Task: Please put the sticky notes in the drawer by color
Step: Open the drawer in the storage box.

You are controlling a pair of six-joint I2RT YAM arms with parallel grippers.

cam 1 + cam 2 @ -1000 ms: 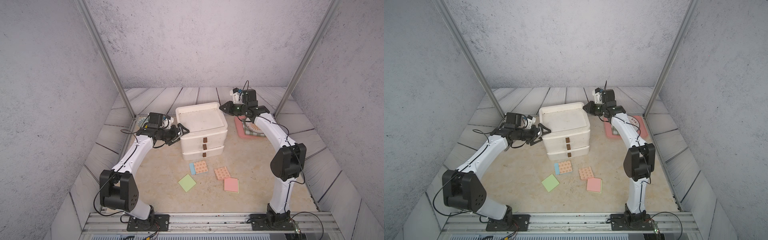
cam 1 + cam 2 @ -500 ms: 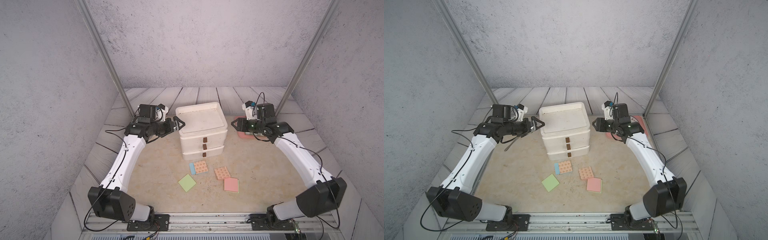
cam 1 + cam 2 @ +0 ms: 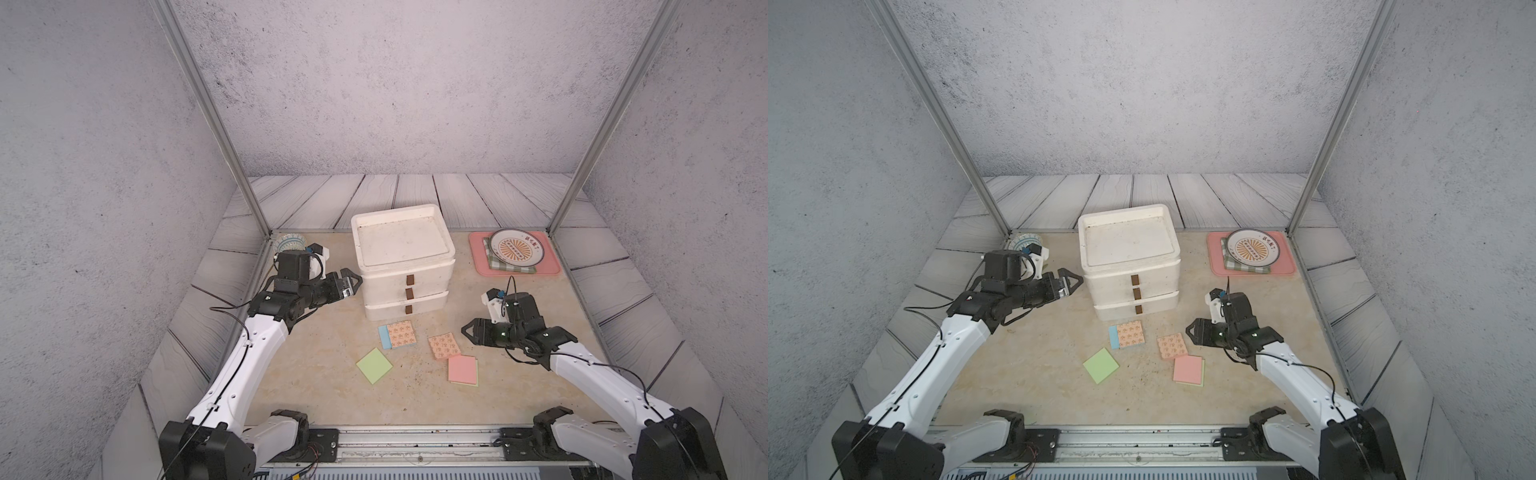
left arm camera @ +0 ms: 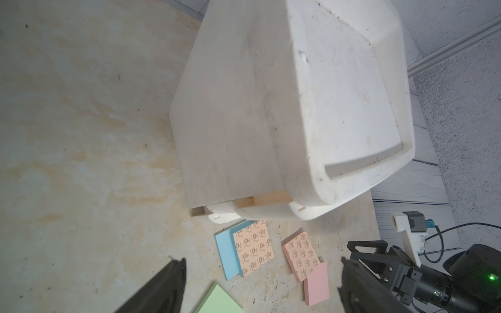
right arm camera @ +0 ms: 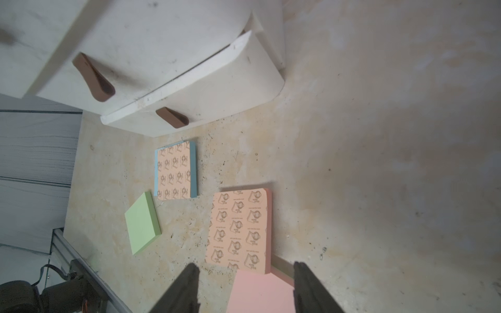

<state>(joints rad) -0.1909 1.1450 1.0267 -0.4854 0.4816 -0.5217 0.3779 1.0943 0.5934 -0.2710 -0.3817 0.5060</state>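
Beige stone-look table, and the white drawer [image 3: 403, 266] unit sits mid-table toward the far edge, same as a second ago. The bottom drawer sticks out a little in both top views.

The sticky notes haven't budged either, all loose on the table between the drawer unit and the near edge:
- orange-patterned pad with the blue edge [image 3: 398, 335], just in front of the bottom drawer
- second orange-patterned pad [image 3: 444, 346], a bit toward the right edge
- pink pad [image 3: 462, 369], right up against that one and lying on a pale green pad whose edge peeks out
- green pad [image 3: 374, 365], off on its own and turned diamond-wise

What did change is the right arm. A second ago it was stretched way over by the far right corner, where the pink tray [image 3: 550, 266] with its plate [image 3: 515, 248] and checked cloth [image 3: 513, 269] sits. Now it's pulled back, and the right gripper [image 3: 467, 331] is low, just beside the second orange-patterned pad. In the right wrist view its fingers [image 5: 187, 284] stand apart with nothing between them, pointing over the pink pad.

The left gripper [image 3: 354, 281] is still beside the drawer unit's left side, around top-drawer height. Its jaws are spread wide and it holds nothing.
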